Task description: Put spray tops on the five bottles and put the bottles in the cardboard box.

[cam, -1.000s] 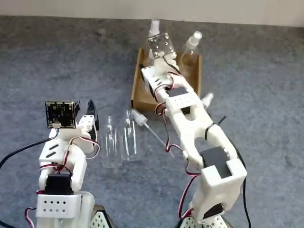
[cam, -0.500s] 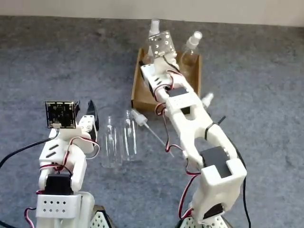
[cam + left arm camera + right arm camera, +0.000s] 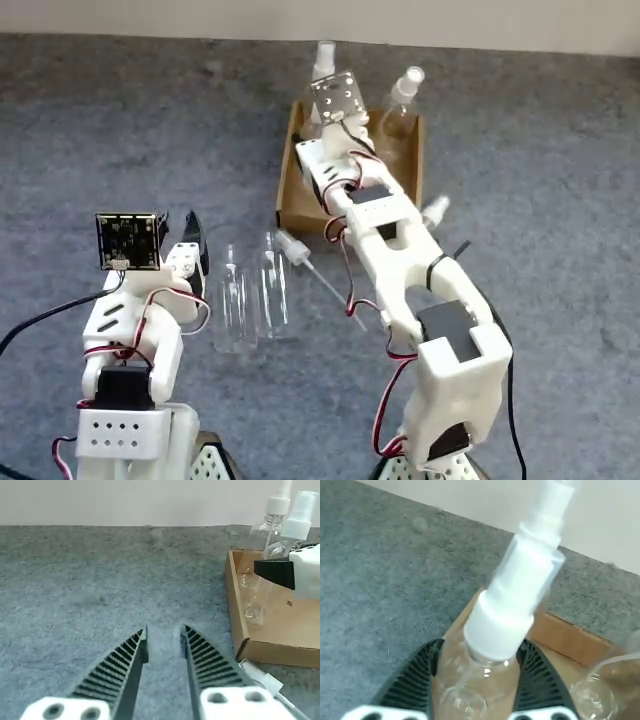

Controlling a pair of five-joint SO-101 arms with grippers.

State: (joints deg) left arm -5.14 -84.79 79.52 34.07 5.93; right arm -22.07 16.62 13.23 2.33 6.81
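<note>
Bottle (image 3: 470, 695) clamped between right tool (image 3: 481, 647) fingers, in cardboard box (image 3: 565, 635)

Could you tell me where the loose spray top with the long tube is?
High view: the spray top lies on the table beside the cardboard box's near wall, between the capless bottles and the right arm.

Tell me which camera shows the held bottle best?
The right wrist view: the bottle sits close up in the right pincer. The high view catches its top past the arm; the left wrist view, far off.
</note>
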